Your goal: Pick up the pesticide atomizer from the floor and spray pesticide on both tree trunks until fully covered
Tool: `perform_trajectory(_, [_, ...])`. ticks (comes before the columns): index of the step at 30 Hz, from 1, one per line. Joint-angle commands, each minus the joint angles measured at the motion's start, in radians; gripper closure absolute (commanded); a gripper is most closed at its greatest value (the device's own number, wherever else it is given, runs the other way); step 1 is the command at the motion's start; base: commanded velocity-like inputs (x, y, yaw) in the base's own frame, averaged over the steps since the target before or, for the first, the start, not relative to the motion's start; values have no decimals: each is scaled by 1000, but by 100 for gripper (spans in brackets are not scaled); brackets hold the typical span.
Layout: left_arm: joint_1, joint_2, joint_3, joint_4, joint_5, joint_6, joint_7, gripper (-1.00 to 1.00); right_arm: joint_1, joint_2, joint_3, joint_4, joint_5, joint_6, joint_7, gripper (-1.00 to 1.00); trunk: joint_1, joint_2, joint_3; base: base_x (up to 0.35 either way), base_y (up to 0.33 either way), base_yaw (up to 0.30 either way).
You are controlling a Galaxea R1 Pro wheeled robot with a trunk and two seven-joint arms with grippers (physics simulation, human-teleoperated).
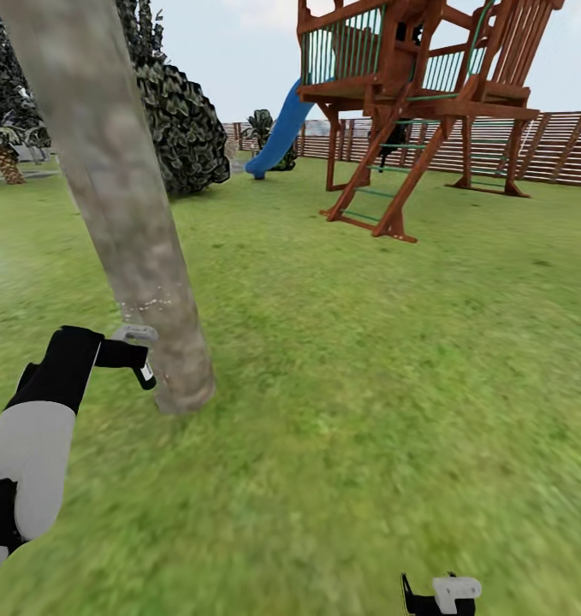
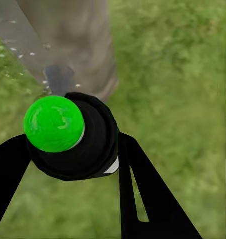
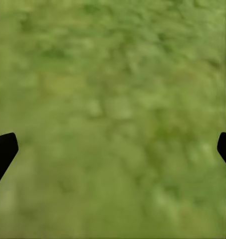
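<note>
A thick, leaning grey-beige tree trunk (image 1: pixel 123 214) rises from the grass floor (image 1: pixel 367 385) at the left of the head view. My left gripper (image 1: pixel 140 355) sits right beside the trunk's lower part, shut on the pesticide atomizer (image 2: pixel 73 137), a black bottle with a bright green top. A few white pesticide specks (image 1: pixel 149 304) dot the trunk just above the gripper, and the trunk (image 2: pixel 75 42) stands close ahead in the left wrist view. My right gripper (image 1: pixel 440 595) hangs low at the bottom edge, its fingertips (image 3: pixel 3 152) wide apart over bare grass, open.
A wooden play tower (image 1: pixel 418 94) with a blue slide (image 1: pixel 281 133) stands at the back, before a brown slat fence (image 1: pixel 547 145). A dark jagged bush (image 1: pixel 183 128) sits behind the trunk. Open lawn stretches to the right.
</note>
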Motion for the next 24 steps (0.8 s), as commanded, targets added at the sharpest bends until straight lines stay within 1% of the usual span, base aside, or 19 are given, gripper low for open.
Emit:
perform_trajectory(1, [0, 0, 0, 0, 0, 0, 0, 100, 0, 0, 0, 0, 0, 0, 0, -100, 0, 0, 0, 5, -271, 0])
perform_trajectory(4, [0, 0, 0, 0, 0, 0, 1, 100, 0, 0, 0, 0, 0, 0, 0, -100, 0, 0, 0, 1, -272, 81])
perform_trajectory(12, [2, 0, 0, 0, 0, 0, 1, 100, 0, 1, 0, 0, 0, 1, 0, -100, 0, 0, 0, 0, -272, 267])
perform_trajectory(15, [17, 0, 0, 2, -3, -2, 2, 100, 0, 0, 0, 0, 0, 0, 0, -100, 0, 0, 0, 42, -270, 204])
perform_trajectory(17, [20, 5, 5, 8, -25, -2, 19, 100, 0, 0, 0, 0, 0, 0, 0, -100, 0, 0, 0, 190, -224, 27])
perform_trajectory(18, [29, 7, 7, 12, -28, -2, 30, 100, 0, 0, 0, 0, 0, 0, 0, -100, 0, 0, 0, 220, -208, 8])
perform_trajectory(21, [64, 5, 12, 14, -28, -5, 82, 100, 0, 0, 0, 0, 0, 0, 0, -100, 0, 0, 0, 232, -199, 2])
perform_trajectory(24, [66, -3, 15, 5, -25, -4, 88, 100, 0, 0, 0, 0, 0, 0, 0, -100, 0, 0, 0, 247, -183, 0])
